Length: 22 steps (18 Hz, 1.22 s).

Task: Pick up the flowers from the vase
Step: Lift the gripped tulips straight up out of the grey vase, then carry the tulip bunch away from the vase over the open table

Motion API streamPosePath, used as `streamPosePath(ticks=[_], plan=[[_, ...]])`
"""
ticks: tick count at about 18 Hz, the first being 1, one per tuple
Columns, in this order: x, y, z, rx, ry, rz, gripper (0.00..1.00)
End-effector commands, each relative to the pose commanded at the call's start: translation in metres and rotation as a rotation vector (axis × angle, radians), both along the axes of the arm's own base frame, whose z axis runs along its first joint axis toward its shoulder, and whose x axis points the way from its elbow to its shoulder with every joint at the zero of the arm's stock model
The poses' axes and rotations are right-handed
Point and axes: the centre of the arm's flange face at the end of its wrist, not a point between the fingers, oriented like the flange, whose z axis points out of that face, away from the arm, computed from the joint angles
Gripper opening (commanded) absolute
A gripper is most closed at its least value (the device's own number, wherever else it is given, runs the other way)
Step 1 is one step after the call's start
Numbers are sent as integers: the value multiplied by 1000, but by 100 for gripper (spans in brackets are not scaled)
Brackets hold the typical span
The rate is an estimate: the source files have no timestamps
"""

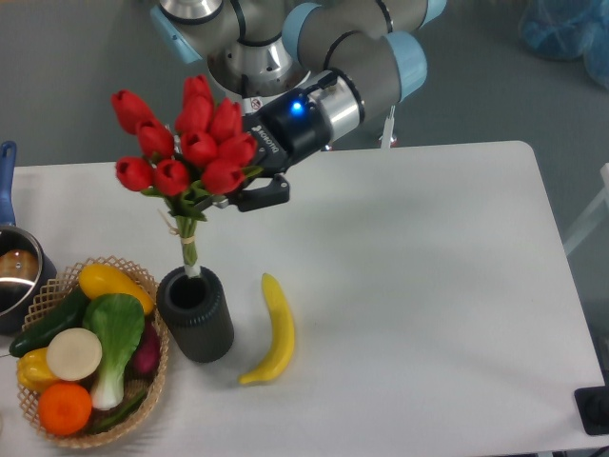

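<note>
Here is the broad white table (419, 286), and over its far edge, up at twelve o'clock, leans the grey robot arm with light-blue joint caps (352, 48), a blue light glowing on its wrist. At the end of it the black two-finger claw (249, 187) is clamped on the flowers, gripping in among the green leaves just under the heads. The flowers (186, 143) themselves, a bunch of red tulip buds with green leaves and tied stems, are carried high at about eleven o'clock of the table's middle, tilted a little, the stems running down toward six o'clock. The stem tips sit right at the mouth of the short dark ribbed vase (197, 314); whether they clear the rim or dip just inside, I cannot tell. The vase stands upright near the table's front left. Touching it at nine o'clock is the round woven basket (152, 367), filled with an orange, a yellow pepper, a white round piece and green vegetables. At three o'clock of the vase, just beside it, lies the curved yellow banana (274, 328). Far out at nine o'clock, a dark pan with a blue handle (11, 257) peeks in at the frame's edge.
</note>
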Motion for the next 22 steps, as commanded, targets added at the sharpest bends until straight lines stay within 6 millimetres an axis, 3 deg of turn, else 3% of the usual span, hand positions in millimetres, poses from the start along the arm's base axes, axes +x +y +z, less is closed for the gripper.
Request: streamPosePath(ticks=[4,7,10,12,16,22], plan=[[-33,-24,4,-10,16,75,47],[-54,-26,-16,-34,14,100,47],[-79,-37,-15,-49,32,141,47],[-97,-45,-25,-55,19,166,47],[-113,-51,-40,-55,21,183,47],[-126,-69,-41,-58,5,221,47]])
